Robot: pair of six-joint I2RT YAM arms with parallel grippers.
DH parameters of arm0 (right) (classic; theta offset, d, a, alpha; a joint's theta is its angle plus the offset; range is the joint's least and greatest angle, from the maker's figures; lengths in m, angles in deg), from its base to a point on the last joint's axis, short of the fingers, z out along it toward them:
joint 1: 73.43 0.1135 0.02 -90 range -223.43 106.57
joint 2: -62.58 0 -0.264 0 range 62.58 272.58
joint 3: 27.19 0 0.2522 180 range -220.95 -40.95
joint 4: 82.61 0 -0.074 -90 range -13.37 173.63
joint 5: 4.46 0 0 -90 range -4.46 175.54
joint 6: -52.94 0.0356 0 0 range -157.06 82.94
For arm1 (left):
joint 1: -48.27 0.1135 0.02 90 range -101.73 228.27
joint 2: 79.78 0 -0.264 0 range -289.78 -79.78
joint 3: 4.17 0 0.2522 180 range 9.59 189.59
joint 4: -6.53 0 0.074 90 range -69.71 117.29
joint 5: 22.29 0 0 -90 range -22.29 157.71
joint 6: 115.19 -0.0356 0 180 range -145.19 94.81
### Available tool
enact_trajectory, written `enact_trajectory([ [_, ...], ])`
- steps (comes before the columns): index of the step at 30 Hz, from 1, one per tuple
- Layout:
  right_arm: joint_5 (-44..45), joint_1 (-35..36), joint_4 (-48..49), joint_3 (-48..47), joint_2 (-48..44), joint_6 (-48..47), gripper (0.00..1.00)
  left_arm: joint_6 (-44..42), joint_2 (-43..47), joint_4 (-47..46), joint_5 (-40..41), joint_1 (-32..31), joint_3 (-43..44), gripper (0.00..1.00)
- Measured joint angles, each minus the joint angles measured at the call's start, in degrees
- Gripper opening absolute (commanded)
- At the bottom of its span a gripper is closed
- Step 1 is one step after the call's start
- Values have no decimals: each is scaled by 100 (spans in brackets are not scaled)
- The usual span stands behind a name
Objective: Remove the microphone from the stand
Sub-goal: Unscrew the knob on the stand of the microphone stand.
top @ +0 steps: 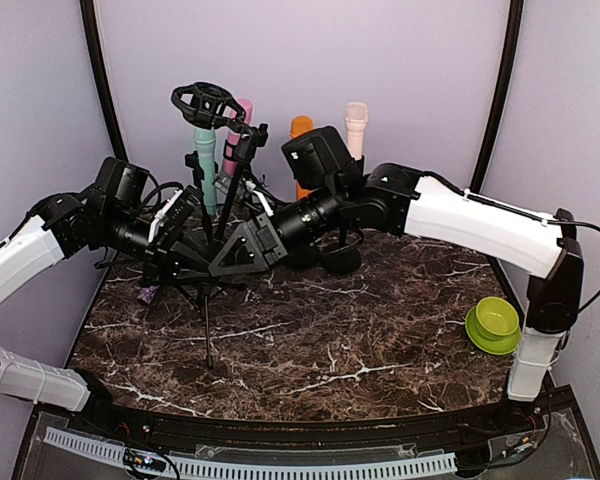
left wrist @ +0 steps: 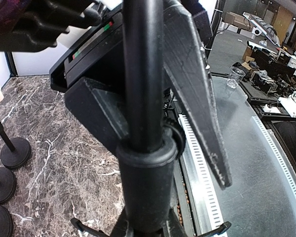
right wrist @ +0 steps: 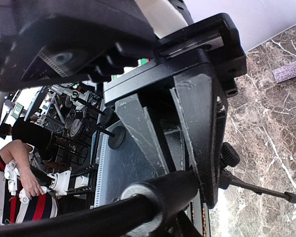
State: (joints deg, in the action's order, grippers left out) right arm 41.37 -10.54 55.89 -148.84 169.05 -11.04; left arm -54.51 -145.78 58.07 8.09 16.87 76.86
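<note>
Dark veined marble is forming the tabletop (top: 380, 330), and a black tripod stand (top: 238, 180) is standing toward its far left corner, its pole leaning up and slightly to the right. The pink microphone (top: 240, 125) is standing behind that pole, along the far edge, as far as the overhead view shows. Its long axis is running close to upright, with the rounded head pointing up toward the back wall and the tail pointing down at the tabletop.

The left claw (top: 195, 262) is clamping the pole low down, just above the collar. In the left wrist view one finger (left wrist: 192, 89) is pressing flat against the pole's side and the other is lying on the opposite side.

The right claw (top: 225, 262) is reaching in from the right at about the same height. Its fingers (right wrist: 197, 128) are standing narrowly apart with the pole crossing at their tips, and I cannot tell whether they are pressing on it.

A teal microphone (top: 208, 165) is hanging upright just left of the pink one, under a black ring mount (top: 205, 100). An orange microphone (top: 300, 125) and a cream microphone (top: 355, 120) are standing upright along the far edge. A green bowl (top: 493, 322) is sitting near the right edge.
</note>
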Motion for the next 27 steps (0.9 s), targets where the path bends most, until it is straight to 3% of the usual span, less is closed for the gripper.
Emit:
enact_trajectory([
  [8,17,-11,131,146,-74,-52,0,63,0,-13,-20,0,0,0],
  [16,-20,-11,216,179,-87,74,0,9,0,-37,-50,0,0,0],
  [27,-553,-33,1213,667,-111,863,0,-219,13,175,-118,0,0,0],
])
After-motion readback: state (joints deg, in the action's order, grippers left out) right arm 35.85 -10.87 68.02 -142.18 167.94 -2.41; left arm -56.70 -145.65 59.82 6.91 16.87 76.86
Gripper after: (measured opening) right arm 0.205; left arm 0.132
